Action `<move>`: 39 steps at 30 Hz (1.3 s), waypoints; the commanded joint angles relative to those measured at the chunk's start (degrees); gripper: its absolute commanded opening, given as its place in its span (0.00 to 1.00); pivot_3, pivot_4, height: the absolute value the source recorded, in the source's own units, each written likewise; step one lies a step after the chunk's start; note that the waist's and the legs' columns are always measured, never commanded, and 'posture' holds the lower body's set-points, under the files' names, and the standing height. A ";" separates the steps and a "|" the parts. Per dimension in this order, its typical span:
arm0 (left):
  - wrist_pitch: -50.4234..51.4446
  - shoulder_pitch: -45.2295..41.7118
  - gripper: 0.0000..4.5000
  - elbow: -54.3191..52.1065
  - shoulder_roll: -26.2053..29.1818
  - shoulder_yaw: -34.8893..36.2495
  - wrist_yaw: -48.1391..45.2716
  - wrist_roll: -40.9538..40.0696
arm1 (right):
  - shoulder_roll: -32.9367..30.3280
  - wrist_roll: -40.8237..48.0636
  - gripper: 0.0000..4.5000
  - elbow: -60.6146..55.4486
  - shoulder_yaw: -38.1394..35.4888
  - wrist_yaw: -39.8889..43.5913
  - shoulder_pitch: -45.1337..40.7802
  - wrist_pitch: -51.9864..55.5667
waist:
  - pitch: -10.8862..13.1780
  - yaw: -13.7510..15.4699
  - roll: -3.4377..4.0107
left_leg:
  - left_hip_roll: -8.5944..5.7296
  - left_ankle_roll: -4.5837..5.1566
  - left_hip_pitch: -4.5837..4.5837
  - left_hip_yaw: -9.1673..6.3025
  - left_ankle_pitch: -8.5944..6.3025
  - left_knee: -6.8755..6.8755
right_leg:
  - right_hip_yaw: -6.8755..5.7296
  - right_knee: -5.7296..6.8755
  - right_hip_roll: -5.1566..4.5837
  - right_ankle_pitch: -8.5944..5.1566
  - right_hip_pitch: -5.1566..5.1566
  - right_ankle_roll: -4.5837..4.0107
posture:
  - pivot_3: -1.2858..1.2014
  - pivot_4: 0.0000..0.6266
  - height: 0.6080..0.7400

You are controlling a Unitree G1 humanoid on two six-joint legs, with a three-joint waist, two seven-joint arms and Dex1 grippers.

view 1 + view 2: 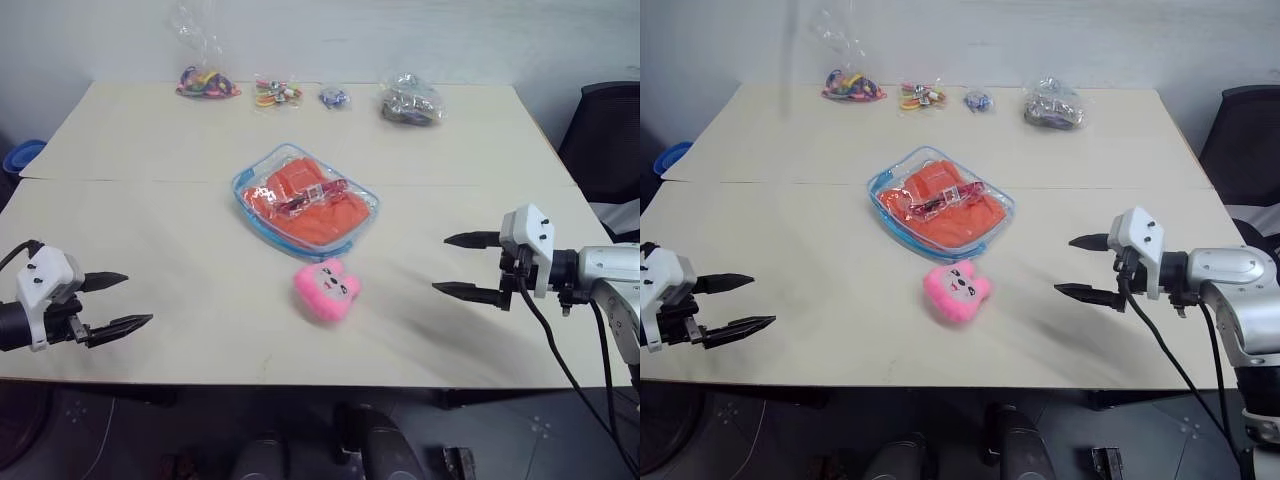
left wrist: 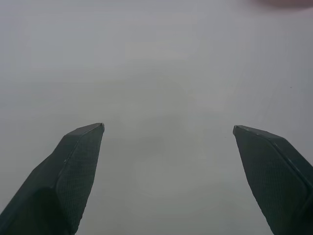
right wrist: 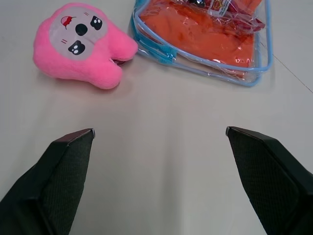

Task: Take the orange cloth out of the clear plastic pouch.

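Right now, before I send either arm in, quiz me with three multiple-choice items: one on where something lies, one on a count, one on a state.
1. Where does the pink toy lie?
A. inside the pouch
B. on the table, on the robot's side of the pouch
C. among the small bags

2. How many small bags line the far edge?
A. two
B. four
C. six

3. The orange cloth is:
A. inside the pouch
B. spread on the table
C. in the right pincer

Answers: 1 B, it sits beside the pouch's near edge. 2 B, four lie in a row. 3 A, orange shows through the clear plastic; both pincers stand open and empty.
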 commanded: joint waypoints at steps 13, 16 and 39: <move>0.79 -1.27 1.00 -1.08 -1.73 0.21 2.42 -0.92 | 1.04 -1.79 1.00 -0.01 -0.99 -2.37 -0.30 -1.23 | 0.00 -0.01 0.00 | 0.00 0.00 0.01 0.01 0.00 0.00 | 0.01 0.00 0.00 0.00 0.00 0.00 | 0.52 0.24 1.00; 2.03 -3.00 1.00 -1.69 -2.19 -0.20 2.98 -1.86 | 1.24 -1.36 1.00 -0.73 -0.80 -2.10 -0.57 -0.43 | 0.01 0.03 0.01 | 0.00 0.00 0.01 0.03 0.00 -0.01 | 0.02 0.01 0.00 0.00 0.00 0.00 | 0.52 0.24 1.00; 14.15 -38.52 1.00 -4.29 -16.36 -24.02 20.13 0.04 | 13.31 11.62 1.00 -28.04 0.09 -23.50 -1.84 20.14 | 0.00 0.88 -0.01 | -0.09 -0.37 -0.02 0.05 0.19 0.01 | 0.16 0.05 0.02 0.06 0.11 0.11 | 0.52 0.24 1.00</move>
